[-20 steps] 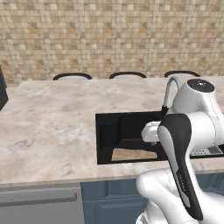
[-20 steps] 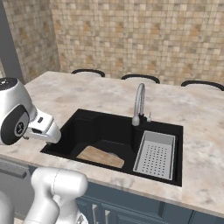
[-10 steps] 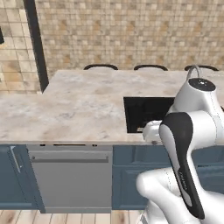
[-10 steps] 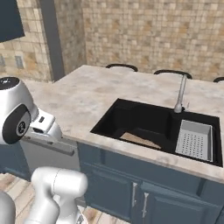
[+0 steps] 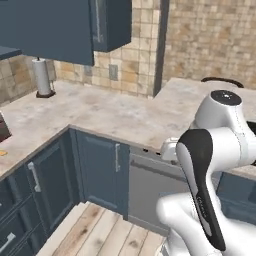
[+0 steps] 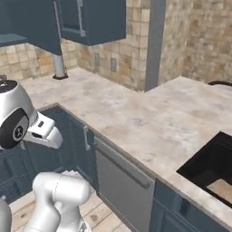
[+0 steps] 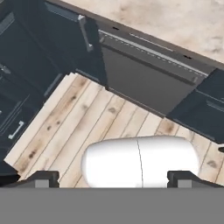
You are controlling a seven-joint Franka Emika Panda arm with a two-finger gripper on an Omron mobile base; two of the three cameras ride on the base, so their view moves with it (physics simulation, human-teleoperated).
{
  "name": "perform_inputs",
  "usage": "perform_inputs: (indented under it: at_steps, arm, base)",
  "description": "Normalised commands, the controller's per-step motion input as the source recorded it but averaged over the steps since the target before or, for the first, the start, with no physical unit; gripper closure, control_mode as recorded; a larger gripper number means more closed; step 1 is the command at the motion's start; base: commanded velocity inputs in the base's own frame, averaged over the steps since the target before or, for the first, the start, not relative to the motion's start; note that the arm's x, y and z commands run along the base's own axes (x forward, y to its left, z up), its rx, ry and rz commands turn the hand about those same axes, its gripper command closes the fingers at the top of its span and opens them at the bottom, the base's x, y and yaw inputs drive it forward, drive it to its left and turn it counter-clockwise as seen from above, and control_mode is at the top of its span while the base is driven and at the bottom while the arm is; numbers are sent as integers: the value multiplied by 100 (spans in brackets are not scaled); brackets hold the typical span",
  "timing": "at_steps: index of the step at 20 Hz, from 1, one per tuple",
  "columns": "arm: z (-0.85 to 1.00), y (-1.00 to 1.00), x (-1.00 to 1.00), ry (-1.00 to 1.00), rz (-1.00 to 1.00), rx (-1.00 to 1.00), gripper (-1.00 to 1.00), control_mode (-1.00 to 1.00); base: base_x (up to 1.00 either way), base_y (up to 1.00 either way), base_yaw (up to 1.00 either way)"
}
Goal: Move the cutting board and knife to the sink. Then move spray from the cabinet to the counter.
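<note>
Base swung; cabinet [image 5: 60, 30] above counter

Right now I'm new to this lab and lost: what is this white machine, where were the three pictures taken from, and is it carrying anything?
It is a white robot arm on a driving base in a rendered kitchen. Two cameras ride behind it, left and right; the third looks along its tool, which is open and empty, facing the wooden floor and a dishwasher. On the counter stands a paper towel holder. A cutting board lies in the sink. A cabinet hangs above.
</note>
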Motion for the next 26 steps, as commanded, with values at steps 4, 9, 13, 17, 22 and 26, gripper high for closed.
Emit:
perform_inputs:
  at_steps: [4,9,13,17,22,26]
  arm:
    - [0,0,0,0,0,0,-100,100]
    - [0,0,0,0,0,0,-100,100]
    - [0,0,0,0,0,0,-100,100]
    - [0,0,0,0,0,0,-100,100]
    - [0,0,0,0,0,0,-100,100]
    - [0,0,0,0,0,0,-100,100]
  base:
    - [62,11,86]
    - [67,17,82]
    - [77,15,80]
    - [100,0,59]
    - [100,-26,31]
    - [66,-25,24]
